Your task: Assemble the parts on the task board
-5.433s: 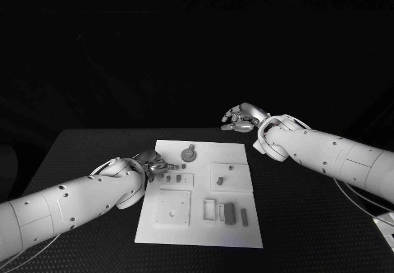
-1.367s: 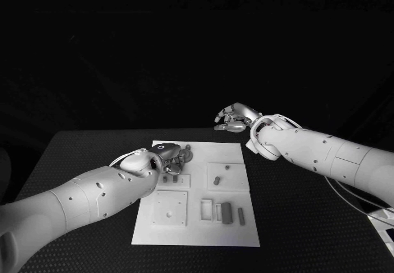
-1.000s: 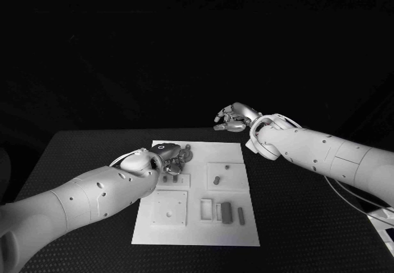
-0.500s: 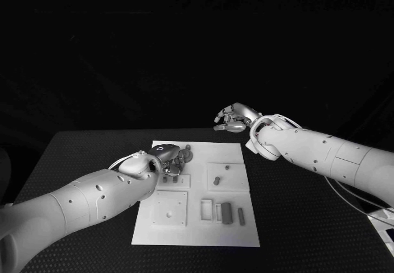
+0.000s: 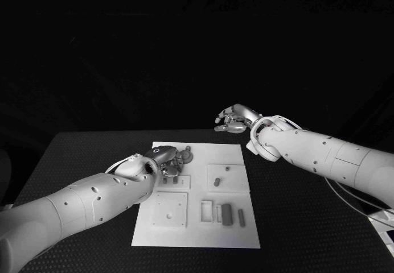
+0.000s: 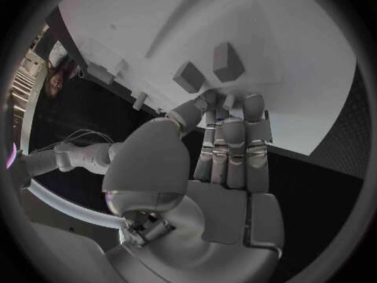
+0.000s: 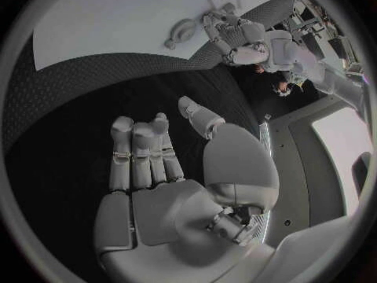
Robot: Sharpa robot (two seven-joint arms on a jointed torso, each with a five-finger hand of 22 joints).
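Left hand point(image 5: 169, 161) rests at the far left part of the white task board point(image 5: 197, 239), its fingers point(image 6: 228, 138) bent in to meet the thumb, their tips over the board just beside two small grey upright blocks point(image 6: 212, 69); it grasps a small grey part. A round grey part with a tab point(image 5: 188, 152) lies on the board just past this hand. Further right on the board a short grey peg point(image 5: 217, 181) stands in a square recess, and nearer the robot two dark bars point(image 5: 226, 212) lie by a rectangular slot. Right hand point(image 5: 232, 121) hangs above the black surface point(image 5: 312, 227) beyond the board's far right corner, released, its fingers point(image 7: 141, 151) loosely extended with nothing in them.
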